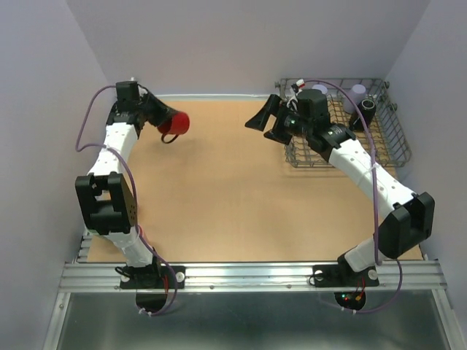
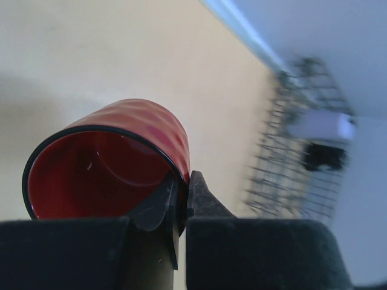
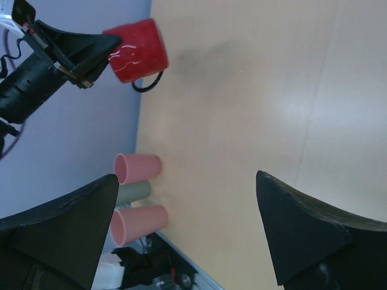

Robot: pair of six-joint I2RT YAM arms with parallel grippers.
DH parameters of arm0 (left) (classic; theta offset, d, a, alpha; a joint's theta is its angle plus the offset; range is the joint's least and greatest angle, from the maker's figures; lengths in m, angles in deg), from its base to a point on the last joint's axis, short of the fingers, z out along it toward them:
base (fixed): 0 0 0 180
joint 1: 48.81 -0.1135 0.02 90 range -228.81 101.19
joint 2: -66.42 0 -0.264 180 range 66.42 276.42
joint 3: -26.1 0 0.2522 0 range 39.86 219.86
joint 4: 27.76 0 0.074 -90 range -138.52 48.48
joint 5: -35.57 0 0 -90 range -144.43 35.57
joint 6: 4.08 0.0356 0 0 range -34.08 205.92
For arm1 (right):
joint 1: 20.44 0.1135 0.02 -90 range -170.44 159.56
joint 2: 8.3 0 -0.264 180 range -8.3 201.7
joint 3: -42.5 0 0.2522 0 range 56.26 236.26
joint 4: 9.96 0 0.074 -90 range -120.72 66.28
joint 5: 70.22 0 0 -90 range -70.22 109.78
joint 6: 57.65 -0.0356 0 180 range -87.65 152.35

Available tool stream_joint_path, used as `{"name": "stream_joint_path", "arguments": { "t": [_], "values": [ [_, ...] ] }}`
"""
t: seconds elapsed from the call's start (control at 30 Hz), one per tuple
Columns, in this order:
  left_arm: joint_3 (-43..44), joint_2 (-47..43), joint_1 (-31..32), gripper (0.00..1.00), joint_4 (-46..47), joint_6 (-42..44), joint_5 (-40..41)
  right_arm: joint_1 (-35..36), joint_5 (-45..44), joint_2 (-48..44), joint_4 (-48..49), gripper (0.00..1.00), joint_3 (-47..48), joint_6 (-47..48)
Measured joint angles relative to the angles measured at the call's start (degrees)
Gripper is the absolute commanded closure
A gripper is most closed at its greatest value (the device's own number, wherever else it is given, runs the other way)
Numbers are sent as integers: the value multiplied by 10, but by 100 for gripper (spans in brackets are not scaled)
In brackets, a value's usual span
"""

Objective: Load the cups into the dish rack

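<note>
Pinching the red cup point(image 2: 115, 163) by its rim, the left claw point(image 2: 181, 184) holds it above the table point(image 1: 219, 197) at ten o'clock; it looks light, stiff, glossy, probably slippery. The right claw point(image 1: 268, 125) gapes wide beside the dish rack point(image 1: 398, 142) at two o'clock.

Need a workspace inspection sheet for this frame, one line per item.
Surface: tan table, middle bare.
Job's things: red cup in the left gripper; black cup in the dish rack; two pink cups and a green cup by the wall.
Clutter: nothing seen.
Grippers: left jaws shut on the red cup's rim; right gripper jaws open, empty.
Cables: purple cables run along both arms.
Surroundings: lavender walls, metal rail at near edge.
</note>
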Motion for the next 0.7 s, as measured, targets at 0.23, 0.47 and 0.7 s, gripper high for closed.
{"name": "stream_joint_path", "arguments": {
  "t": [0.23, 0.47, 0.7],
  "values": [
    [-84, -68, 79, 100, 292, -162, -132, -24, 57, 20, 95, 0, -5, -167],
    [-143, -85, 113, 100, 551, -306, -191, -31, 70, 28, 307, 0, -87, -354],
    [-201, -85, 122, 100, 749, -474, -212, -31, 68, 58, 430, 0, -99, -412]
  ]
}}
